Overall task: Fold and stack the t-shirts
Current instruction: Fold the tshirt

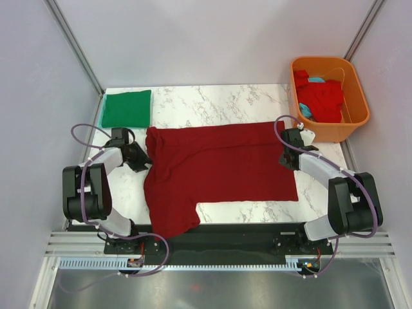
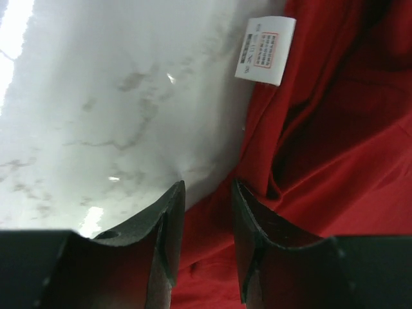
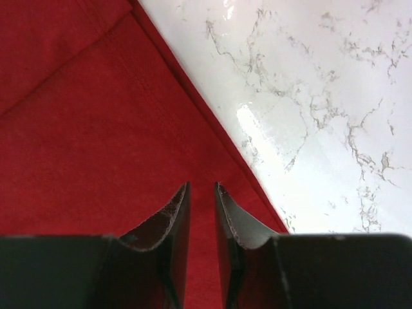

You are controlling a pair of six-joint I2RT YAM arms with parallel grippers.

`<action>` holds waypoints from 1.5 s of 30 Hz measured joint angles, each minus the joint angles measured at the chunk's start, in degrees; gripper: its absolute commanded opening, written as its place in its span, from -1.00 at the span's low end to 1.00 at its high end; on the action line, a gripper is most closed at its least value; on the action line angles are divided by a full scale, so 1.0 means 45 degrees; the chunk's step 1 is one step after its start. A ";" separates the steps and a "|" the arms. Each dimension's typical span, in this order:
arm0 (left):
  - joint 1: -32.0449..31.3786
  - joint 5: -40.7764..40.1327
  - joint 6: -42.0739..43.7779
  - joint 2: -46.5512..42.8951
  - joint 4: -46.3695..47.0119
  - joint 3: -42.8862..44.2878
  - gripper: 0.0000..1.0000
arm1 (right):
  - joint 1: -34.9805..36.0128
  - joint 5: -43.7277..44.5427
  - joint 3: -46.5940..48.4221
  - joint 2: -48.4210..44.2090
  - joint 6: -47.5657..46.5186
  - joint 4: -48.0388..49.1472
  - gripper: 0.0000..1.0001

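Note:
A dark maroon t-shirt (image 1: 219,164) lies spread on the marble table (image 1: 219,100), one sleeve hanging toward the near edge. My left gripper (image 1: 143,159) sits at its left edge. In the left wrist view the left gripper (image 2: 207,183) is open, its jaws straddling the maroon cloth (image 2: 335,129) edge, near a white care tag (image 2: 265,50). My right gripper (image 1: 286,154) is at the shirt's right edge. Seen from the right wrist, this gripper (image 3: 201,185) stands over flat maroon cloth (image 3: 96,129) with a narrow gap between its jaws. A folded green t-shirt (image 1: 126,108) rests at the back left.
An orange tub (image 1: 335,132) stands at the back right, holding a bright red t-shirt (image 1: 322,96) and a bit of light blue cloth (image 1: 315,80). Bare marble (image 3: 322,96) shows right of the maroon hem. Grey walls close in the table on three sides.

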 measured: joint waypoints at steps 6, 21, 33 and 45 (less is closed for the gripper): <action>-0.1477 -0.0058 -0.0019 -0.0010 0.0228 0.0000 -0.17 | 0.0340 -0.0554 0.0253 -0.0345 -0.0563 -0.0219 -0.37; -0.2399 -0.0753 0.0092 0.0141 -0.0520 0.0894 0.04 | 0.6275 -0.2909 0.3531 0.1214 -0.0865 0.2210 -0.38; 0.0330 -0.1146 0.0549 -0.0709 -0.1545 0.2365 0.09 | 1.1273 -0.1049 0.5508 0.4085 0.1020 0.3181 -0.41; 0.1268 0.0214 0.0544 0.2084 -0.1501 0.3225 -0.03 | 1.2823 -0.0024 0.8121 0.7844 0.1433 0.3240 -0.41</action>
